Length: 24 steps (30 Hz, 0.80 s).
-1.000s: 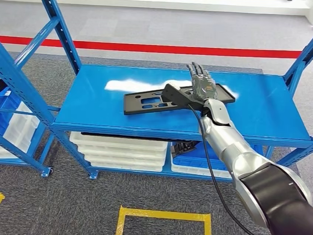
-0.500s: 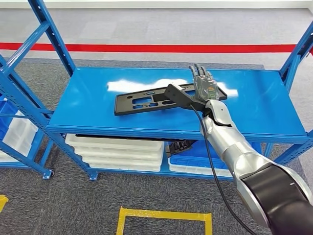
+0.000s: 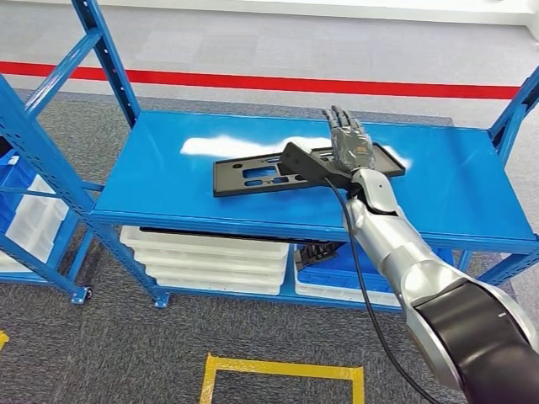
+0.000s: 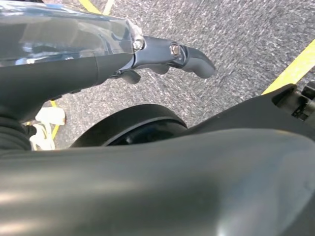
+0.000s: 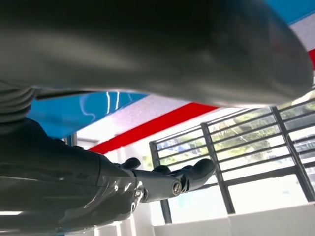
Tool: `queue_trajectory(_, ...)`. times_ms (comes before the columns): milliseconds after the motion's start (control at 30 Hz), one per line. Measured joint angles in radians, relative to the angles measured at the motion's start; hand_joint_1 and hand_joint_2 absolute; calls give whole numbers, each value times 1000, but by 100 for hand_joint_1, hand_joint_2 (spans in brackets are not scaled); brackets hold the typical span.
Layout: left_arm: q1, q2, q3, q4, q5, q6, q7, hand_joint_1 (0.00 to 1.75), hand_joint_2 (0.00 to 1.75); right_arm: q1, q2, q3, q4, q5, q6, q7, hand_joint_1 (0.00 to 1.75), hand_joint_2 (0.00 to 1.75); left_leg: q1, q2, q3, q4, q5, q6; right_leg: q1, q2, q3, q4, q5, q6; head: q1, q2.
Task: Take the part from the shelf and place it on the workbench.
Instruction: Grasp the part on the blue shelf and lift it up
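The part (image 3: 254, 175), a long flat black plate with cut-outs, lies on the blue shelf board (image 3: 445, 185), slightly askew. My right hand (image 3: 348, 145) reaches over the plate's right portion, back of the hand up, fingers stretched forward, thumb out to the left above the plate. Whether the palm touches the plate I cannot tell. In the right wrist view the right hand (image 5: 111, 182) has straight fingers (image 5: 185, 179) with nothing between them. My left hand (image 4: 111, 64) hangs over the grey carpet, its fingers (image 4: 185, 54) extended and holding nothing.
Stacked white trays (image 3: 210, 257) and a blue crate (image 3: 337, 273) sit on the lower level under the shelf board. Blue uprights (image 3: 108, 63) frame the rack, and a second rack with bins (image 3: 25, 210) stands at the left. A yellow floor square (image 3: 280, 374) lies in front.
The whole picture swayed half a second ago and has come back. My right hand and the plate stand as they did a second ago.
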Motion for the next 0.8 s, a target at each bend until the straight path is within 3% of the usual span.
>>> queue_trajectory(67,1,-1,0,0,0,0,0,0,0,4,-1,0,1,0,0,0,0,0,0,0,0,1,0,1,0,0,-52,114,-42,3,0,0)
queue_trajectory(100,1,-1,0,0,0,0,0,0,0,7,-2,0,2,0,0,1,0,0,0,0,0,1,0,0,0,0,-62,133,-39,5,0,0)
queue_trajectory(133,1,-1,0,0,0,0,0,0,0,8,-2,0,2,0,0,1,0,0,0,0,1,2,-1,-1,-1,0,-54,112,-16,6,0,0)
queue_trajectory(233,0,-2,0,0,0,0,0,0,0,3,-3,0,2,0,0,1,0,0,-1,0,-2,15,-9,-11,-4,-1,27,-69,75,8,0,0)
queue_trajectory(300,-1,-2,0,0,0,0,0,0,0,4,-3,0,2,0,0,0,0,0,-4,-2,-8,25,-13,-19,-2,1,48,-120,84,2,0,0)
queue_trajectory(367,0,-2,0,0,0,0,0,0,0,5,-4,0,2,0,0,1,0,0,-4,-2,-11,26,-13,-22,-2,2,46,-121,85,-10,-1,0)
queue_trajectory(433,0,-2,0,0,0,0,0,0,0,4,-4,0,2,0,0,0,0,0,-1,-2,-18,46,-32,-30,-5,1,46,-122,87,-19,-1,0)
queue_trajectory(533,-1,-2,0,0,0,0,0,0,0,2,-4,0,2,0,0,0,0,0,5,-2,-88,203,-114,-47,-7,-1,47,-122,88,-26,-1,0)
queue_trajectory(600,0,-2,0,0,0,0,0,0,0,4,-4,0,2,0,0,0,0,0,7,-2,-131,291,-136,-49,-6,-2,47,-122,87,-27,-1,0)
queue_trajectory(633,1,-2,0,0,0,0,0,0,0,5,-4,0,2,0,0,0,0,0,6,-2,-130,286,-121,-46,-5,-1,48,-122,86,-27,-1,0)
queue_trajectory(667,0,-2,0,0,0,0,0,0,0,5,-4,0,2,0,0,0,0,0,5,-3,-112,242,-89,-40,-3,0,50,-122,86,-27,-1,0)
queue_trajectory(733,0,-2,0,0,0,0,0,0,0,2,-3,0,1,0,0,0,0,0,-2,-4,-56,114,-22,-20,0,1,52,-123,83,-27,-1,0)
queue_trajectory(800,0,-1,0,0,0,0,0,0,0,2,-1,0,1,0,0,0,0,0,-11,-5,-25,44,2,-5,0,2,52,-124,82,-24,-1,0)
